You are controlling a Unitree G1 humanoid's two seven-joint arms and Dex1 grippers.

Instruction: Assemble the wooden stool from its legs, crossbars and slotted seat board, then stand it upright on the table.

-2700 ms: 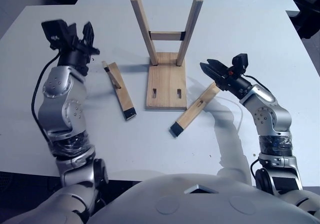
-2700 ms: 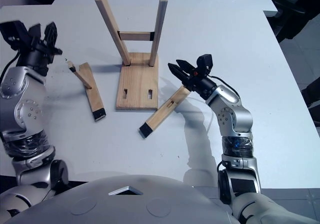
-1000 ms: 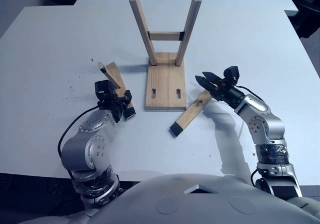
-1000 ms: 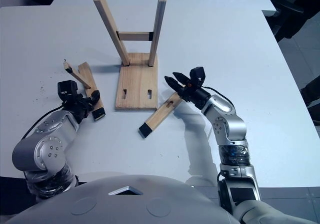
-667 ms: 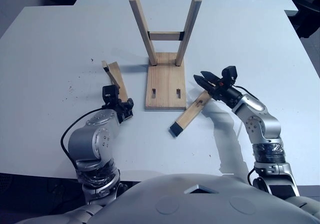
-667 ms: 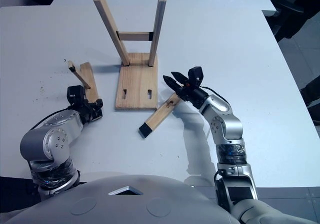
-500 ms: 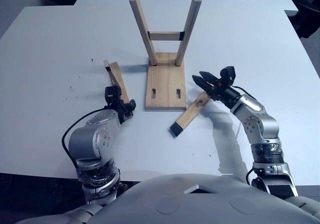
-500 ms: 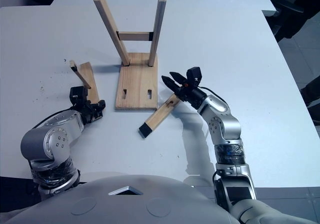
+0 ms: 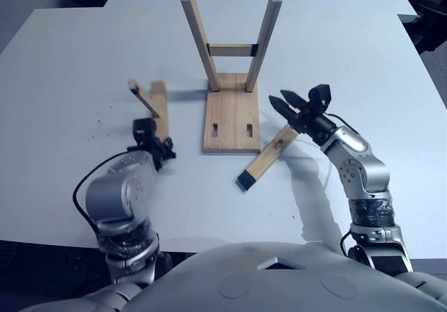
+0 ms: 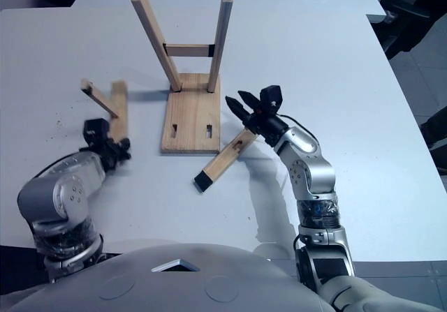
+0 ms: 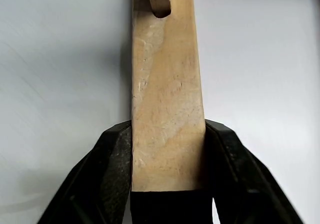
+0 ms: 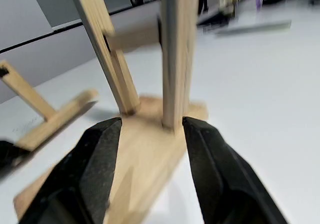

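So, left gripper (image 11: 168,131): jaws pinching the near end of the loose leg (image 11: 165,73); its crossbar stub (image 9: 140,93) sticks up near the far end. Then right gripper (image 9: 281,100): jaws spread, empty, above the top end of the second loose leg (image 9: 265,157), just right of the seat board (image 9: 231,120). Board lies flat on the tabletop (image 9: 84,61), two legs (image 9: 198,40) and a crossbar (image 9: 230,49) standing at its far end, two near slots (image 9: 218,127) empty. My read: keep the pinch tight, swing the leg vertical, line its end over the left slot, press straight down. Free arm could pin the board.

Black-tipped pale wooden legs (image 9: 264,160), white table (image 9: 70,61), black fingers (image 11: 112,184)
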